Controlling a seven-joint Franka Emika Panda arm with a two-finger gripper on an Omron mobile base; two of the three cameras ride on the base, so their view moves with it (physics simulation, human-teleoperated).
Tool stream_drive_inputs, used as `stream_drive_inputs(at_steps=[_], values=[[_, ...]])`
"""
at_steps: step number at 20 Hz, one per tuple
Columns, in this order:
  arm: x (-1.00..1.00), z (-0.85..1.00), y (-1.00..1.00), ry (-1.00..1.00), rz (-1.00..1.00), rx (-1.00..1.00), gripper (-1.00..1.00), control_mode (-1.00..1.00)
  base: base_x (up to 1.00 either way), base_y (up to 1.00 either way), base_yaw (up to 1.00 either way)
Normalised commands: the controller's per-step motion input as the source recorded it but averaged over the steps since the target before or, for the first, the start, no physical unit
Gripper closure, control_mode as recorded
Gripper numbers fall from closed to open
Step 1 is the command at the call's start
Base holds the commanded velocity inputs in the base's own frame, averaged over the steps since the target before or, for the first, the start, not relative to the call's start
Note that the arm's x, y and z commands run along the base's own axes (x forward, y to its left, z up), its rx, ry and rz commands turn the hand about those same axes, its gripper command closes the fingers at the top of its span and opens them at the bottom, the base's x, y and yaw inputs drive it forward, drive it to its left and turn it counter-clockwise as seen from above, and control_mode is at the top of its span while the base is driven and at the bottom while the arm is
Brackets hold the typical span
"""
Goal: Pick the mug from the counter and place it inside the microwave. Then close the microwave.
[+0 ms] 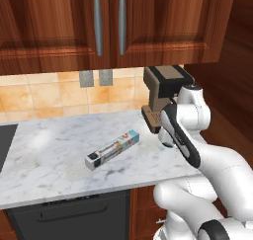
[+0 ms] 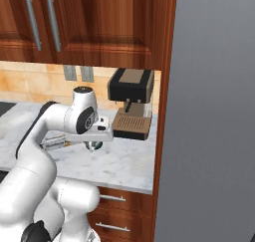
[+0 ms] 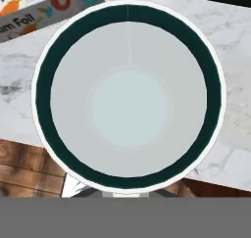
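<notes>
Mug point(image 3: 128, 105) interior seen from hand view; foil box point(image 1: 112, 149) on counter point(image 1: 54, 155).

End effector point(image 2: 93, 147) (mug point(image 2: 94, 146) beneath) above counter point(image 2: 124, 162).

Brown wood cupboards point(image 1: 99, 21) with long grey handles point(image 1: 98, 24) hang on the wall. Below them are orange tiles point(image 1: 44, 93) and two grey sockets point(image 1: 95, 78). A tall grey fridge point(image 2: 214, 116) stands at the side. Wood drawers point(image 2: 119, 206) sit down low.
</notes>
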Motion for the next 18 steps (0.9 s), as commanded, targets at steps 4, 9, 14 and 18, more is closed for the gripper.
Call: stream_drive_inputs(at_steps=[4,9,14,18], values=[[-0.53,0.73,0.19,-0.08,-0.06,0.0,1.0,-1.0,0.0,0.0,0.0],[-0.54,0.6,0.16,-0.06,-0.08,0.0,1.0,-1.0,0.0,0.0,0.0],[-0.77,0.41,0.03,-0.1,-0.1,0.0,1.0,-1.0,0.0,0.0,0.0],[-0.36,0.08,0.0,-0.06,-0.04,-0.01,1.0,-1.0,0.0,0.0,0.0]])
